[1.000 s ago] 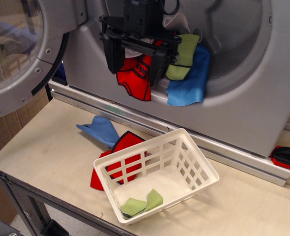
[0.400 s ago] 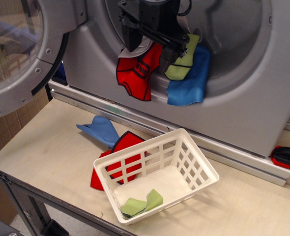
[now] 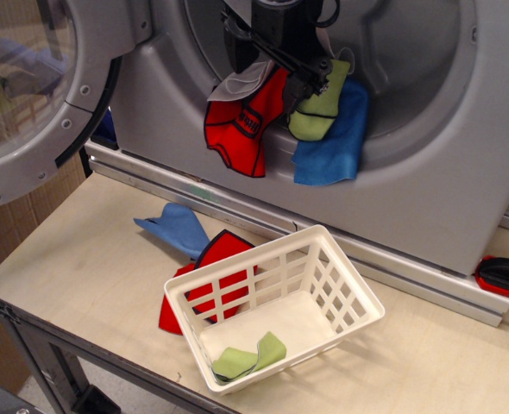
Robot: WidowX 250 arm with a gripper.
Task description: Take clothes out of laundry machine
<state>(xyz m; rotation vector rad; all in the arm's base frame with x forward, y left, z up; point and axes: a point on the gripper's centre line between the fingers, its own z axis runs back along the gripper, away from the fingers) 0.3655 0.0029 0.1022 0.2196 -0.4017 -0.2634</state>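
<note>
On the pale wooden table [image 3: 82, 259] — white basket [image 3: 276, 306], loose cloths | gripper [image 3: 276, 65] in drum mouth — grip state unclear

Black hand [image 3: 276, 65] sitting at the top centre of the frame, reaching in from above, wrist cut off by the upper edge. Tilted, with the left finger higher and the right finger [image 3: 299, 88] lower, ending just right of centre. Fingers spread apart by the look of it. Can't really tell whether anything's pinched between them.

Clothes [image 3: 302, 129] draped over open machine [image 3: 427, 172] mouth
</note>
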